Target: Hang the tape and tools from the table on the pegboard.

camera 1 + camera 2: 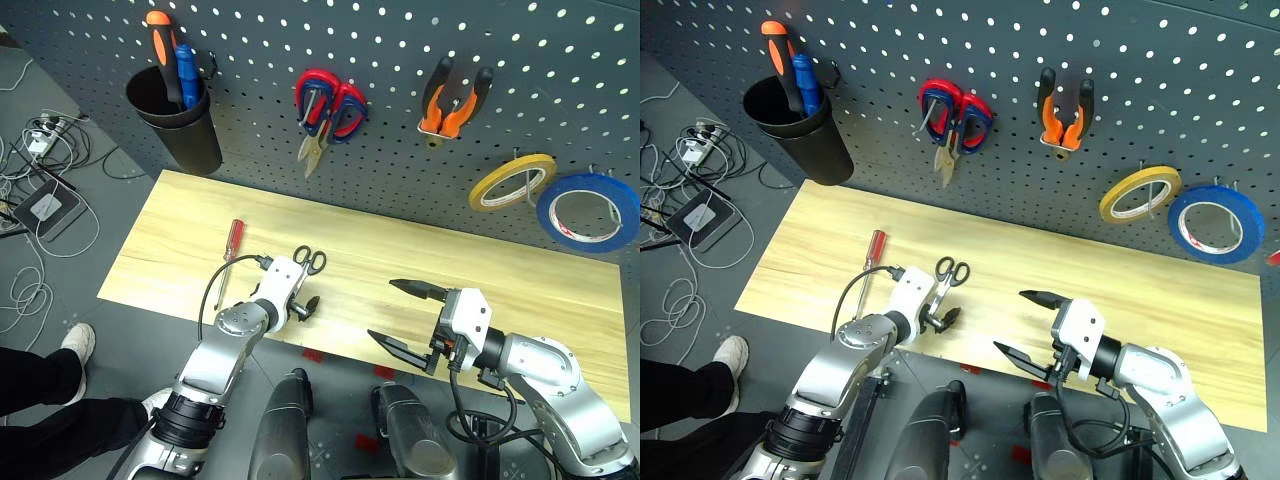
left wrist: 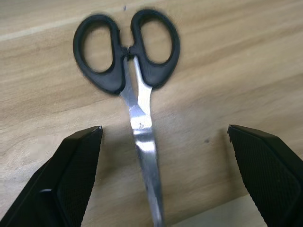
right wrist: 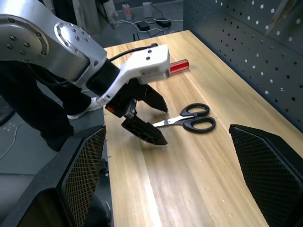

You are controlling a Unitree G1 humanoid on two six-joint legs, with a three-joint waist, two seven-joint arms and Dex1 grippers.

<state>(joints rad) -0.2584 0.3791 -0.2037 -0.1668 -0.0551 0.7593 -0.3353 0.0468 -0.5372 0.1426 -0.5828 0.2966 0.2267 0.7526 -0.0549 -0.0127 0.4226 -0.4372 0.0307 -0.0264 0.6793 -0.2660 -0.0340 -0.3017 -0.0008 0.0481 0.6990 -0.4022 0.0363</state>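
Note:
Small steel scissors with black loops lie on the pale wood table. My left gripper hangs open just over their blades, with one finger on each side of the steel and not touching it. A slim screwdriver with a clear red handle lies on the table to the left of the scissors. Pliers with orange-and-black handles hang on the dark grey pegboard. My right gripper stands open and empty over the table's near edge, pointing toward the left gripper. The tape is in view.
Also on the pegboard are red-looped scissors, a yellow tape roll, a blue tape roll and a black cup holding an orange-and-black screwdriver. Cables and a box lie on the floor at the left. A person's legs show at the lower left.

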